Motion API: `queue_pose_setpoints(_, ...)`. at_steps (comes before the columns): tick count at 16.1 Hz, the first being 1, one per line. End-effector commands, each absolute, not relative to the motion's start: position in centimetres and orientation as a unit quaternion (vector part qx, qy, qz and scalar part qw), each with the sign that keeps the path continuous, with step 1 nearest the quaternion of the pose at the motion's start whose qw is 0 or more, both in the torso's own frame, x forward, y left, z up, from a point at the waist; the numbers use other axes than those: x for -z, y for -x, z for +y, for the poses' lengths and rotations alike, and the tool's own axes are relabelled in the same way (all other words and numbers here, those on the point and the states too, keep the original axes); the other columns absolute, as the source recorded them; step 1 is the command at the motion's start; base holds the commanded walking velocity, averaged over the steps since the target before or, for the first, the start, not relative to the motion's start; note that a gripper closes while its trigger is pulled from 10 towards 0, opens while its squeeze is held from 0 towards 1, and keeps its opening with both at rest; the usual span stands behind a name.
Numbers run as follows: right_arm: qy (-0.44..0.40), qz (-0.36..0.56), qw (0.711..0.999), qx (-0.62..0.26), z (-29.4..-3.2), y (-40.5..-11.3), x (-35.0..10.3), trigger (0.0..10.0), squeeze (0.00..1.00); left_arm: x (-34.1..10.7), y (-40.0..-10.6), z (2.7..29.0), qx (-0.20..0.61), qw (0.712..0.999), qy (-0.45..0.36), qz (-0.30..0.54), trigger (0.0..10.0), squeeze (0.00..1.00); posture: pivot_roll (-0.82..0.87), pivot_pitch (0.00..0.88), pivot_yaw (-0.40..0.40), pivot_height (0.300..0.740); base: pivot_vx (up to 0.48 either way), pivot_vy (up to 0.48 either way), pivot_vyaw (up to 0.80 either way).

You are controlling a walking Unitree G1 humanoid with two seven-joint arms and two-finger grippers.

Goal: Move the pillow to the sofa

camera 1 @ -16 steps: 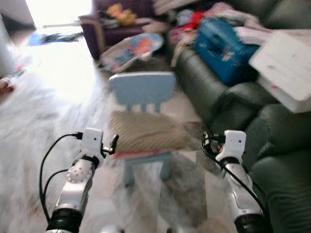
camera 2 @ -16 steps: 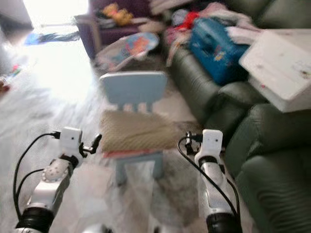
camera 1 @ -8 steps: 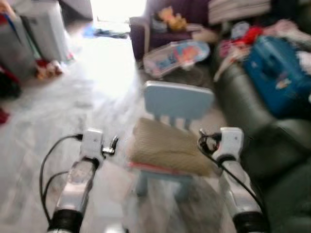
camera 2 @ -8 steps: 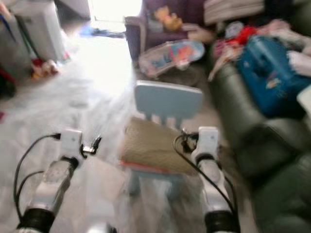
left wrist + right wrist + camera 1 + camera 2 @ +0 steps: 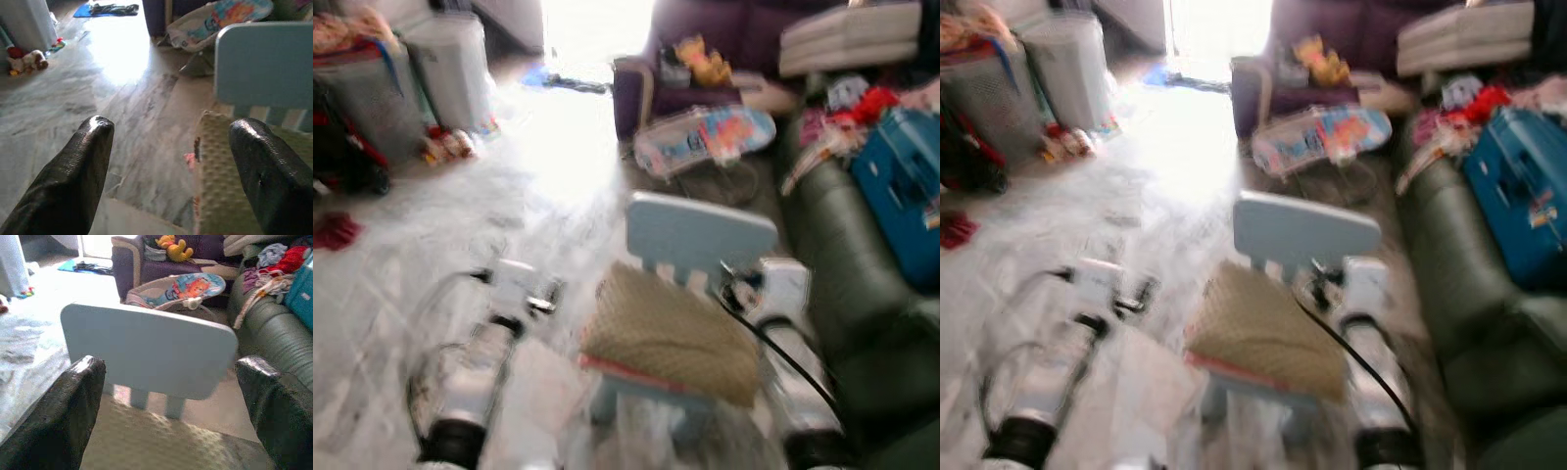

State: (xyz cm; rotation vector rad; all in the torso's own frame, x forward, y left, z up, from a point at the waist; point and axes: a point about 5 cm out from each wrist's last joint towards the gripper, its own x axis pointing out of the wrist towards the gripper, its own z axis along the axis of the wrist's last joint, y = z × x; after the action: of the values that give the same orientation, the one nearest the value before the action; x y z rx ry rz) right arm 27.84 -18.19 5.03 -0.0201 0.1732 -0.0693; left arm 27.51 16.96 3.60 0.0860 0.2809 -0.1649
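Note:
A tan woven pillow with a red edge lies on the seat of a small light-blue child's chair. My left gripper is open, held just left of the pillow; its arm reaches forward at the left. My right gripper is open above the pillow, facing the chair's backrest. The dark green sofa runs along the right, loaded with a blue case and clothes. The head views are blurred.
A baby bouncer and a purple armchair with a yellow toy stand behind the chair. Plastic bins and toys stand at the far left. Pale marble floor spreads to the left.
The head camera has swung left, so the chair and sofa shifted right in view and bins appeared at left. Both arms have moved but are still either side of the pillow.

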Motion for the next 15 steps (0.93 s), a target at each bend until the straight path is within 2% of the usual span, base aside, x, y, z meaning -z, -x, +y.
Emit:
queue_pose_setpoints(1,0.014,0.098,0.994,0.053,-19.47,-27.54,-4.75,10.0,0.0,-3.79,-27.63,15.65,0.101,0.985,-0.035,0.133,10.0,0.0,-0.02,0.0,-0.064,0.74,0.0,0.0,0.0)
queue_pose_setpoints(10,0.013,0.1,0.994,0.052,-19.47,-27.56,-4.77,10.0,0.0,-3.57,-27.54,15.4,0.107,0.984,-0.026,0.141,10.0,0.0,-0.03,0.0,-0.072,0.74,0.0,0.0,-0.74)
queue_pose_setpoints(15,0.016,0.101,0.994,0.051,-19.57,-27.46,-4.73,10.0,0.0,-3.55,-27.4,15.31,0.111,0.984,-0.016,0.141,10.0,0.0,-0.03,0.0,-0.07,0.74,0.0,0.0,0.0)
